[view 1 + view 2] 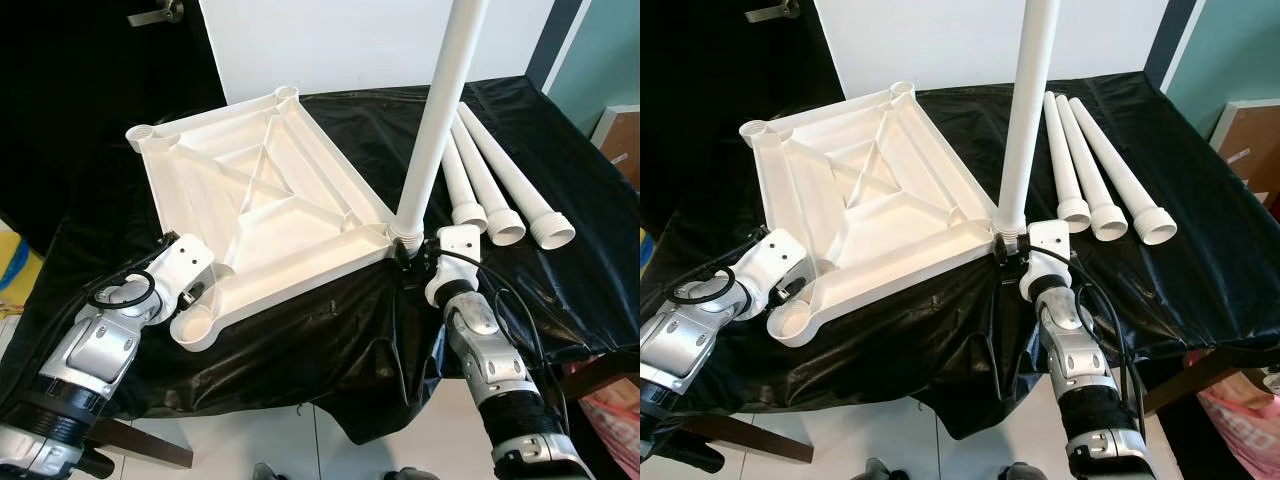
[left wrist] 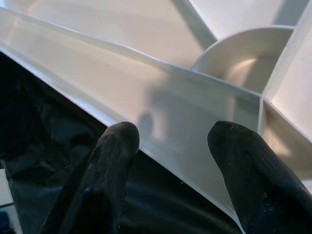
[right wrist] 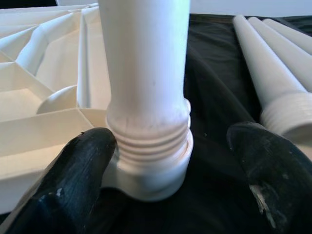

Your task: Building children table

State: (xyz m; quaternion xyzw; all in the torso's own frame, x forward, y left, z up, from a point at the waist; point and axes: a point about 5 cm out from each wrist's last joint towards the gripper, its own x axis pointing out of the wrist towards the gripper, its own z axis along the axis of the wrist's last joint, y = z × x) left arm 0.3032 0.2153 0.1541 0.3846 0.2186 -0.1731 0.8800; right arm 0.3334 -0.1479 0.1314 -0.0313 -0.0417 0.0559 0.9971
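Observation:
A white children's tabletop [image 1: 260, 190] lies upside down on a table draped in black sheet [image 1: 330, 330]. One white leg [image 1: 440, 110] stands upright in its right corner socket, the threaded base [image 3: 148, 141] showing above the socket. Three more legs [image 1: 490, 180] lie side by side to the right. My right gripper [image 3: 173, 139] is open, one finger on each side of the upright leg's base. My left gripper [image 2: 173, 146] is open at the tabletop's near-left rim, close to the front corner socket [image 1: 195, 330].
The sheet hangs over the table's front edge above a tiled floor. A dark door with a handle [image 1: 155, 14] stands at the back left. At the far right are a cardboard box [image 1: 620, 140] and a pink bag [image 1: 610, 410].

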